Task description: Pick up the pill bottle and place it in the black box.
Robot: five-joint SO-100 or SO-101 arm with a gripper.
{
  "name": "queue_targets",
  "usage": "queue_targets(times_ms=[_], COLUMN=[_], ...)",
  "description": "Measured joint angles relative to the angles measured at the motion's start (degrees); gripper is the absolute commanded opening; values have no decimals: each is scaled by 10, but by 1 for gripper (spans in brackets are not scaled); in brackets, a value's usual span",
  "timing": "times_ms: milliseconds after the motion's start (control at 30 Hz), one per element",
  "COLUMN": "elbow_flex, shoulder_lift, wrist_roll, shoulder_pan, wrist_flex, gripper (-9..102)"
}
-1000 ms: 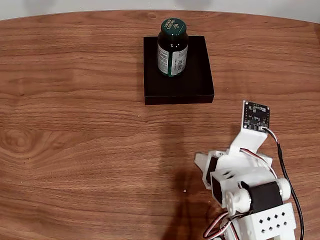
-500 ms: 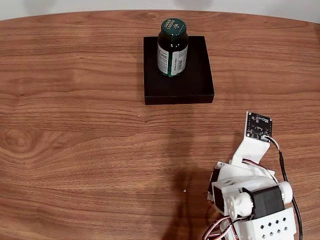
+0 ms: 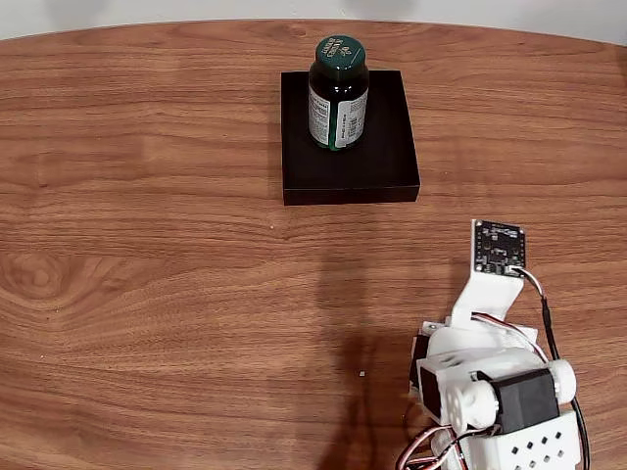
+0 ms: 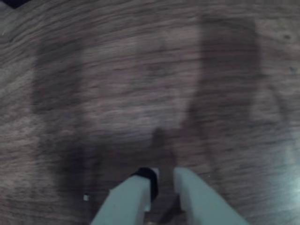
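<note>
We see the pill bottle (image 3: 339,93) standing upright in the black box (image 3: 350,171), long axis vertical, cap up w/ pale lettering facing the fixed view, label side toward the box's front. It sits near the middle of the box, a bit left of centre, well away from the rear wall; bare tray floor shows in front of it and to its right.

The box lies near the table's (image 3: 147,245) far edge, sides roughly square to that edge. Wide open wood on the left and across the middle of the fixed view.

The arm (image 3: 490,382) is folded at bottom right, well apart from the box.

In the wrist view the gripper (image 4: 163,180) pokes in from the bottom edge over blurred wood grain. Its two pale fingers (image 4: 126,199) sit nearly together w/ a narrow slit between them, nothing held – we read it as clenched, empty.
</note>
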Motion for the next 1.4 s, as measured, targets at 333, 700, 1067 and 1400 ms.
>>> queue_targets(times_ms=[333,700,1067,1400], elbow_flex=[0,0,0,0], shoulder_lift=[5,5,5,5], wrist_roll=[58,58,58,58], shoulder_pan=[15,22,22,22], wrist_flex=[13,13,13,13], gripper=[0,0,0,0])
